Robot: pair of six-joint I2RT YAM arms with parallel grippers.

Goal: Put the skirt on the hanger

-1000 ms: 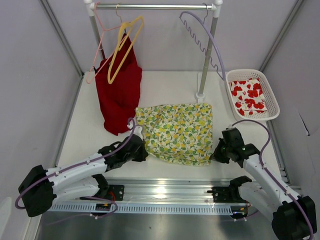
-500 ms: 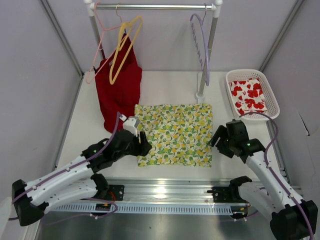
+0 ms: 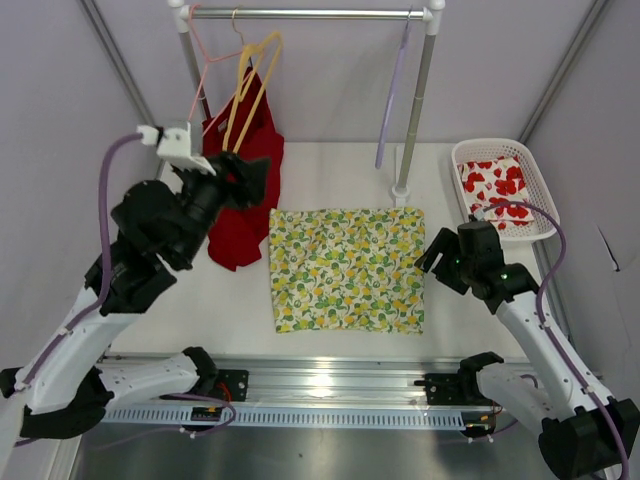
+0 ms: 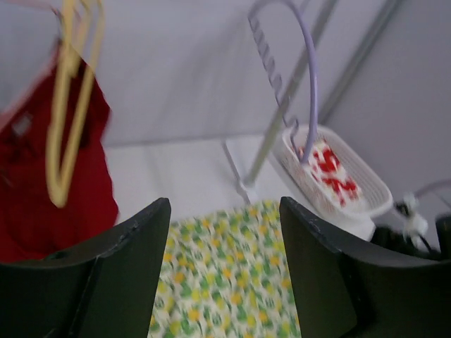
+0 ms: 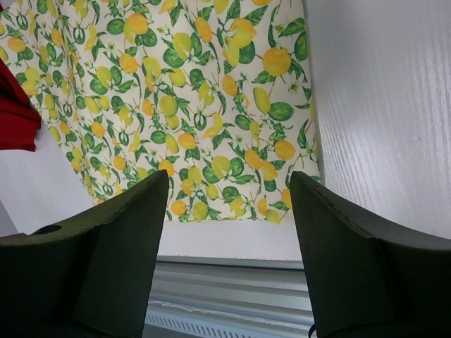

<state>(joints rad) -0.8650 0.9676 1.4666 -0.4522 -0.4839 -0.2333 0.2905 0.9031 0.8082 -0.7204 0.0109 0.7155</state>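
The skirt (image 3: 345,270), pale with a lemon and leaf print, lies spread flat on the white table. The yellow hanger (image 3: 247,92) hangs from the rail at the back left, in front of a red garment. My left gripper (image 3: 256,178) is raised above the table beside the red garment, open and holding nothing. In the left wrist view the skirt (image 4: 225,282) shows far below between the open fingers (image 4: 134,239), and the yellow hanger (image 4: 67,105) hangs at upper left. My right gripper (image 3: 432,255) stands open and empty at the skirt's right edge (image 5: 176,105).
A red garment (image 3: 240,205) and a thin pink hanger (image 3: 193,60) hang at the rail's left end. A lavender wavy hanger (image 3: 393,105) hangs near the rail's right post (image 3: 415,120). A white basket (image 3: 546,195) at the right holds a cloth with red flowers (image 3: 495,190).
Both grippers opened and let go of the skirt, which now lies flat. The left arm rose from the skirt's left edge up toward the rail. The lavender hanger swung.
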